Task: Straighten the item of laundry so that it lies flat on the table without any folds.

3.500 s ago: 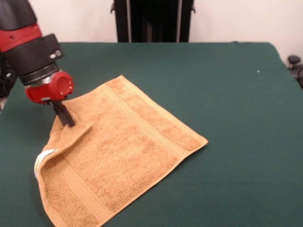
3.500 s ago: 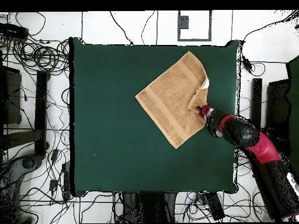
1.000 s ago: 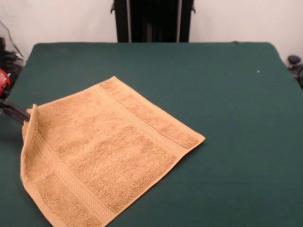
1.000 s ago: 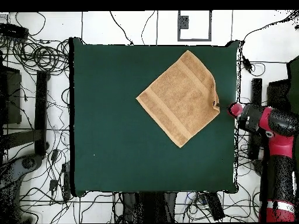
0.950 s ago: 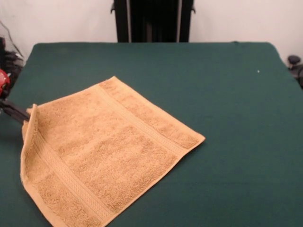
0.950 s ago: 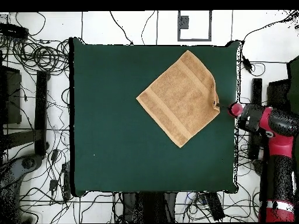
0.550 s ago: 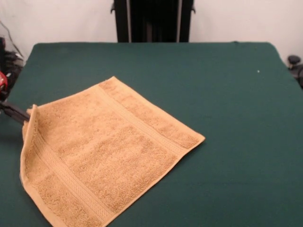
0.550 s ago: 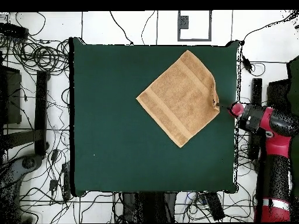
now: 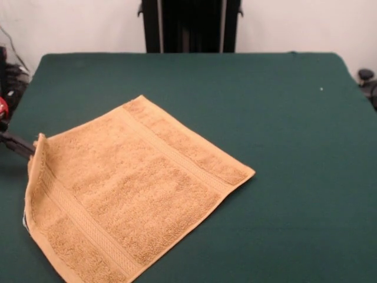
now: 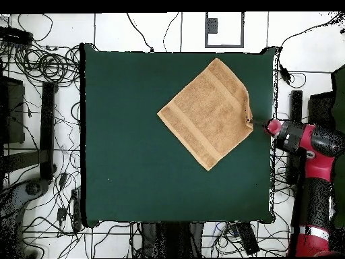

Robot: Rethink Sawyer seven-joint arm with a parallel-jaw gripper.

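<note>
Unfolded since seconds ago, the towel (image 9: 132, 188) now lies nearly flat at the table (image 9: 283, 147) edge, one corner raised, pinched by the gripper (image 9: 26, 148); the unfolding step looks almost done, and next comes lowering and releasing that corner

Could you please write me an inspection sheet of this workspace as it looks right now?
Surface: green table, one pale speck near an edge.
Job's things: tan towel spread almost flat, set cornerwise; one corner's edge is lifted off the cloth.
Clutter: nothing seen on the table.
Claw: claw at the lifted towel corner, at the table's edge; shut on the cloth.
Cables: many loose cables on the floor around the table.
Surroundings: white floor, black frame behind the table.
</note>
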